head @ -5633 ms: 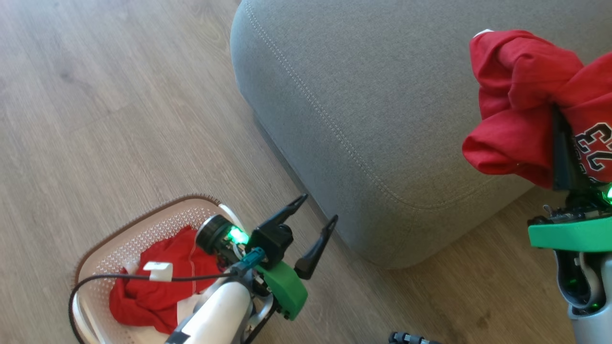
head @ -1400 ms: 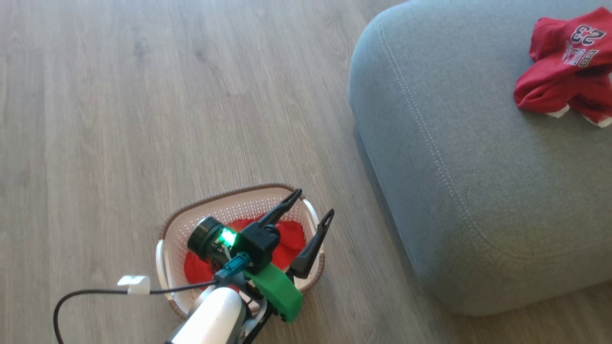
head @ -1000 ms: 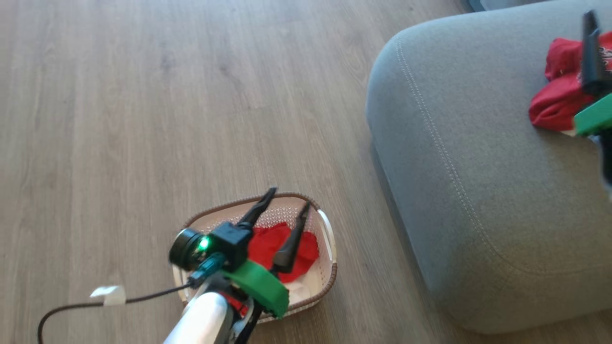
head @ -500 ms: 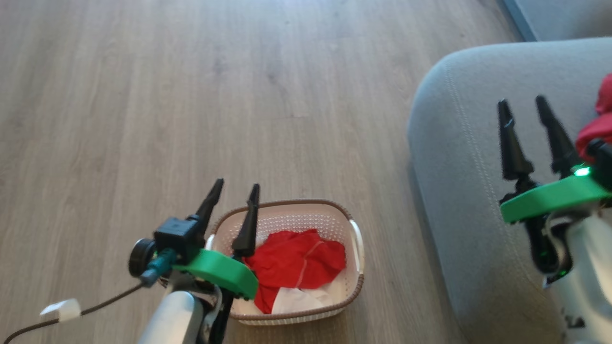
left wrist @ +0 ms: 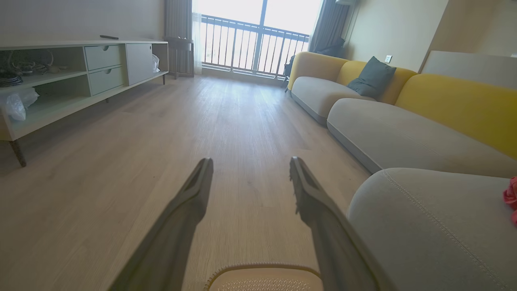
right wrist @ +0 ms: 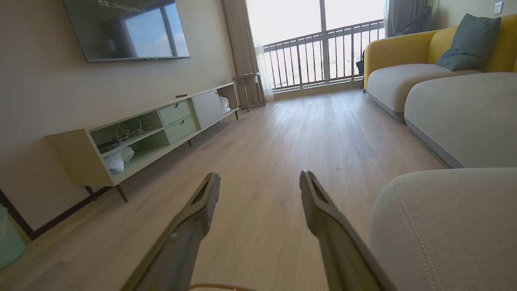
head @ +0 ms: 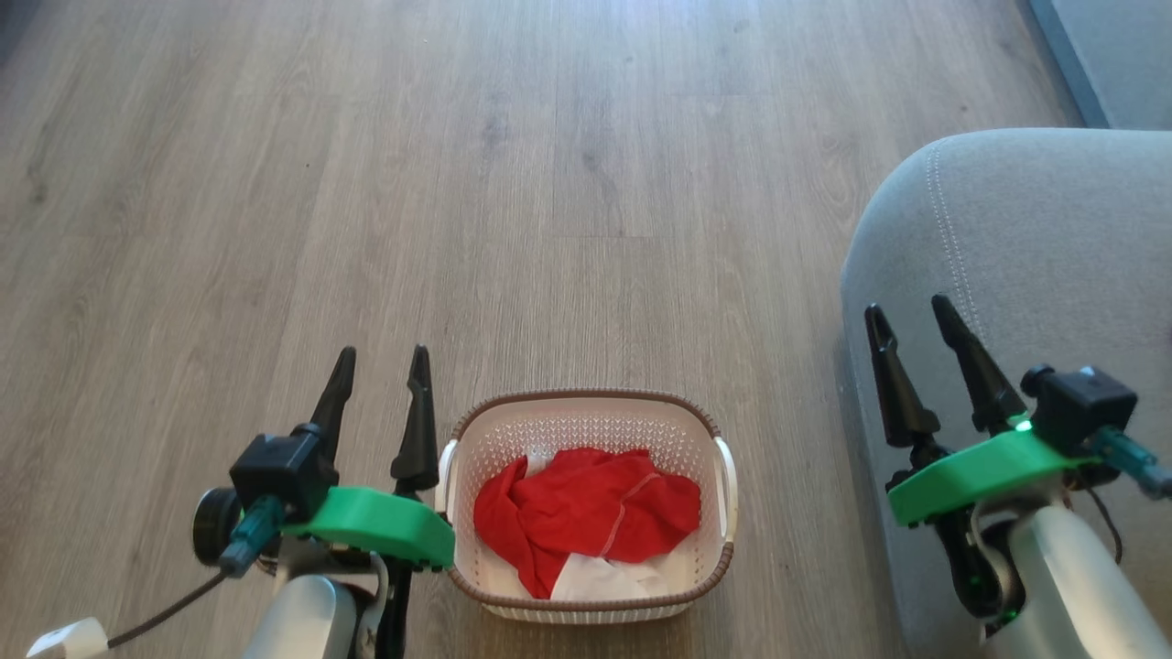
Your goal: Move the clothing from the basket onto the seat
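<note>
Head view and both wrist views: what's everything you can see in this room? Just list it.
basket: one, cream with brown rim, on the floor between the grippers
clothing: one heap, red and white, in the basket
red cloth: one bit, on the seat
seat: one, grey, right of the basket
floor: one, pale wood, throughout
sofa: one, yellow backs, grey cushions, beyond the seat
pillow: one, dark grey, on the sofa
cabinet: one, pale, below the television
television: one, dark, on the wall
left gripper: one, black, open, left of the basket
right gripper: one, black, open, by the seat's edge
</note>
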Motion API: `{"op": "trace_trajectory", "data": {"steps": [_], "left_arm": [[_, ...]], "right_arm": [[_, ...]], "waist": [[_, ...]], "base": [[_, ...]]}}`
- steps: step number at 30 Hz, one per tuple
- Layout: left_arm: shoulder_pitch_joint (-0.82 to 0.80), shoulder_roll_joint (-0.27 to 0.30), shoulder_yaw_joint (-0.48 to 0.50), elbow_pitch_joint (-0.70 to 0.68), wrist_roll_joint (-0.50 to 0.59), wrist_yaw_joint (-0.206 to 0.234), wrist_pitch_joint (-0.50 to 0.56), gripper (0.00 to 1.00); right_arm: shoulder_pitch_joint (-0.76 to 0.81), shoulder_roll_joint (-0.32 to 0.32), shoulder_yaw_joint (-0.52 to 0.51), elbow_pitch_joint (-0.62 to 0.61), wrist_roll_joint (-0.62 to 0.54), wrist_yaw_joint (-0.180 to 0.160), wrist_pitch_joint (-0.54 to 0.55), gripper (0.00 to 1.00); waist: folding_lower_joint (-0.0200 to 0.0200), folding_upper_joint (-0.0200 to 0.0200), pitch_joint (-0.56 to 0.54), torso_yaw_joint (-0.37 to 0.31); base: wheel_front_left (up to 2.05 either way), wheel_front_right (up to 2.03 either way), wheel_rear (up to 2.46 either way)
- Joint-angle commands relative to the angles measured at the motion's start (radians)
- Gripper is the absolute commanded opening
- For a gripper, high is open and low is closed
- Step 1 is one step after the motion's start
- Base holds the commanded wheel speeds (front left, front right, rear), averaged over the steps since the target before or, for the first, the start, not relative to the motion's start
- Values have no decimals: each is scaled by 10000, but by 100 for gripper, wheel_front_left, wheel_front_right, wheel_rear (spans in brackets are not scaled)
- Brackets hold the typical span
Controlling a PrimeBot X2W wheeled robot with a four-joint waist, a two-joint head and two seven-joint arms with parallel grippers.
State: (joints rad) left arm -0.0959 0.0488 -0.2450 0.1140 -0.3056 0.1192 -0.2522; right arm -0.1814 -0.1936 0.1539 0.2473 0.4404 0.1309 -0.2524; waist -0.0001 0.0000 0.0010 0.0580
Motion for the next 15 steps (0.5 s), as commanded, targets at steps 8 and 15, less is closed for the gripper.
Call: {"op": "trace_trajectory", "data": {"steps": [8, 15], "left_arm": [[178, 14, 469, -14, 151, 445, -95, 100], [338, 14, 788, 39, 293, 690, -95, 100]], "right_arm": [[672, 574, -519, -501, -1034, -2, -93, 100], [1177, 1099, -922, -781, -1305, -2, -93, 100]], "waist": [[1, 0, -16, 21], [1, 0, 29, -71]], "base": [[0, 0, 0], [0, 0, 0]]}}
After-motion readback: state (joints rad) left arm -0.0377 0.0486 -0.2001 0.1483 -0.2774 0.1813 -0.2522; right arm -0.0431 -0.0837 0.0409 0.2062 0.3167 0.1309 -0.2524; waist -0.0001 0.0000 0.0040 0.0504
